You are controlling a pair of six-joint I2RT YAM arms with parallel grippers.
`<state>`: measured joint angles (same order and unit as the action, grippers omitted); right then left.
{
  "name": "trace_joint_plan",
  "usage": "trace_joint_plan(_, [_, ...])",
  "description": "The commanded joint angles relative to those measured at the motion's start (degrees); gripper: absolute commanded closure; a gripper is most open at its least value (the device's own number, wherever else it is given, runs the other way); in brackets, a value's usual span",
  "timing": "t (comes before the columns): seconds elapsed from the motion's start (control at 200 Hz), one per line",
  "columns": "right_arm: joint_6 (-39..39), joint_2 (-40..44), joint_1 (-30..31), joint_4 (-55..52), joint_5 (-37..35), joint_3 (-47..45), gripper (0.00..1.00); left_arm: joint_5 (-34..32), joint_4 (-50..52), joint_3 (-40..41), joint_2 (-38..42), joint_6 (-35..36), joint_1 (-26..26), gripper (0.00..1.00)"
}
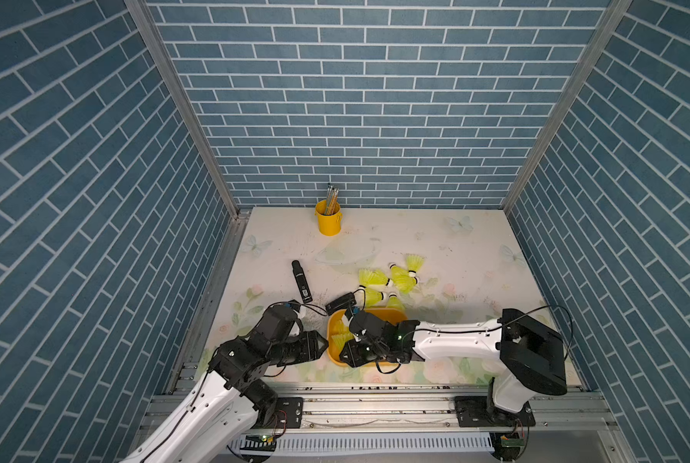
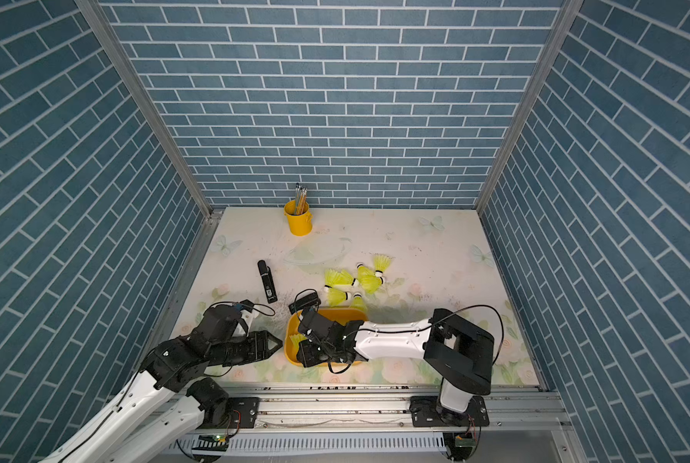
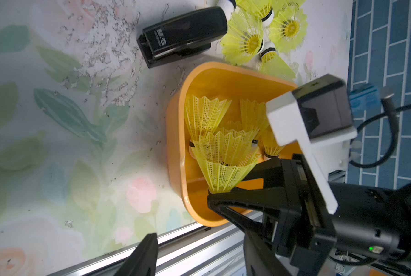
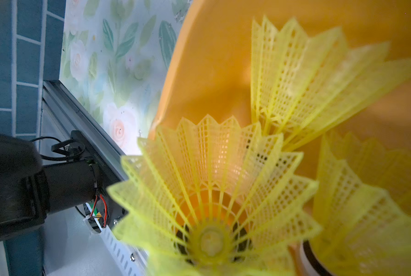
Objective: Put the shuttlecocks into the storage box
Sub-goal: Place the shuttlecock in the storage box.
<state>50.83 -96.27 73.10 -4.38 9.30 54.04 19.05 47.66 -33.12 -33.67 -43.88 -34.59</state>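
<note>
Left wrist view gives the best look here: the right gripper (image 3: 226,191) has its fingers pinched on the cork end of a shuttlecock (image 3: 223,165), with the skirt fanned away from the jaws. It's hanging low inside the storage box (image 3: 173,133), right over the few birdies (image 3: 206,114) already lying in there. So I'd say we're at the drop-off step for this one, roughly mid-task. In both top views the box sits low in the frame, about centre, near the front rail. The loose shuttlecocks (image 1: 401,280) are bunched just above it in the frame, and the nearest one is pretty much up against the far rim. The left gripper (image 1: 322,344) is parked just left of the box, fingers partly open, holding nothing as far as I can see. There's also a black stapler (image 3: 185,35) by the box's upper-left corner in the top views, close to the pile. Next move, my guess: spread the fingers so it drops, lift straight up so the skirt doesn't snag, then go for the pile without bumping that stapler.
</note>
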Motion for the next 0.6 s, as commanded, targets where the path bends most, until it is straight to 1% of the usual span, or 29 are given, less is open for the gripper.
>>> trace_joint_plan(0.0, [1.4, -1.0, -0.1, -1.2, 0.3, 1.8, 0.79, 2.9, 1.2, 1.2, 0.6, 1.9, -0.1, 0.37])
trace_joint_plan(0.135, [1.4, -1.5, -0.1, -1.5, 0.4, 2.1, 0.78, 3.6, 1.3, 1.4, 0.4, 3.4, -0.2, 0.37])
trace_joint_plan(0.285, [1.5, -1.9, -0.3, -1.8, 0.9, 2.3, 0.76, 3.5, 0.7, 1.4, 0.1, 3.4, -0.1, 0.36])
trace_joint_plan(0.59, [1.6, -2.3, -0.7, -2.0, 1.6, 2.6, 0.61, 2.9, 0.2, 1.4, -0.1, 3.2, -0.2, 0.36])
